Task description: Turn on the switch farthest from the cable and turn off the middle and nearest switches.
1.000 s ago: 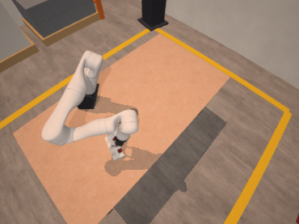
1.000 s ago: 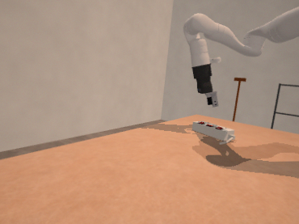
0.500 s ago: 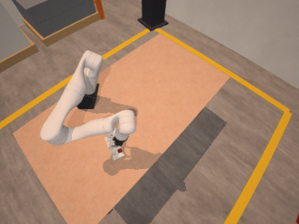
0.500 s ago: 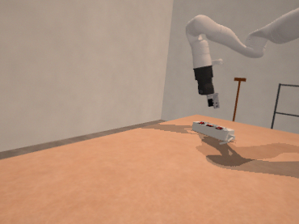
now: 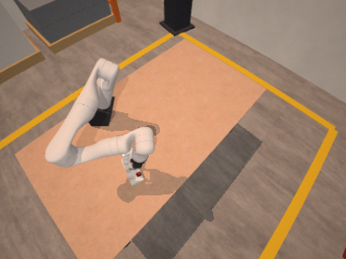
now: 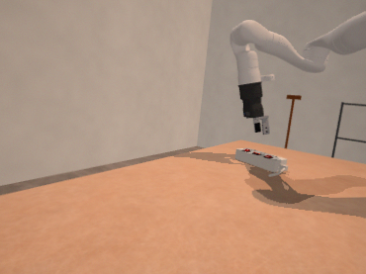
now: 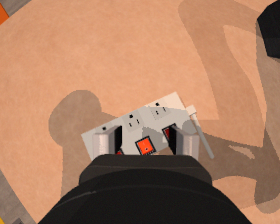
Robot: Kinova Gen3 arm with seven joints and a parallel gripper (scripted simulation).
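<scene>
The power strip [image 6: 260, 159] lies flat on the orange surface [image 6: 148, 214], away from its edges and corners. The jaws of the gripper [image 6: 261, 125] hang spread above it, holding nothing, clear of the red switches [image 7: 145, 146].

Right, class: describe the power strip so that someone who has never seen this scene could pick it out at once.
Start with the large orange table top and follow the white robot arm down to its open gripper. Directly beneath lies the power strip, flat on the table. It is the only small white bar there, with red switches along its top.
</scene>
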